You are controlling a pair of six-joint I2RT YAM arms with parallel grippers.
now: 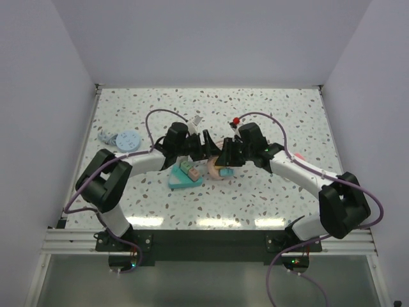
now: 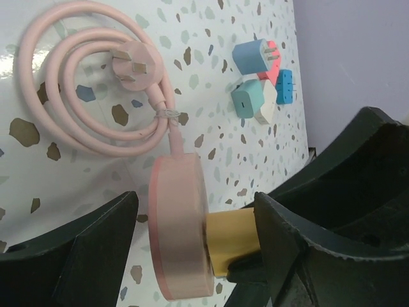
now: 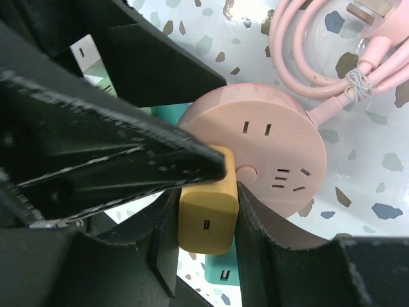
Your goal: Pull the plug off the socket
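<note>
right hand (image 3: pixel 206 208) clamped on yellow plug (image 3: pixel 204 231), which sits plugged into round pink socket (image 3: pixel 271 144) beside its coiled cord (image 2: pixel 64 77); left hand (image 2: pixel 195 203) open, fingers (image 2: pixel 89 256) straddling socket and plug, slight gap at socket's back.

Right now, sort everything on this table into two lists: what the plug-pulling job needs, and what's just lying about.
Job: yellow plug; round pink socket with its coiled cable; right gripper, clamped on the plug; left gripper, astride the socket.

Lying about: cluster of small coloured adapters; round blue socket with its coiled cable; teal triangular socket with plugs in it.
</note>
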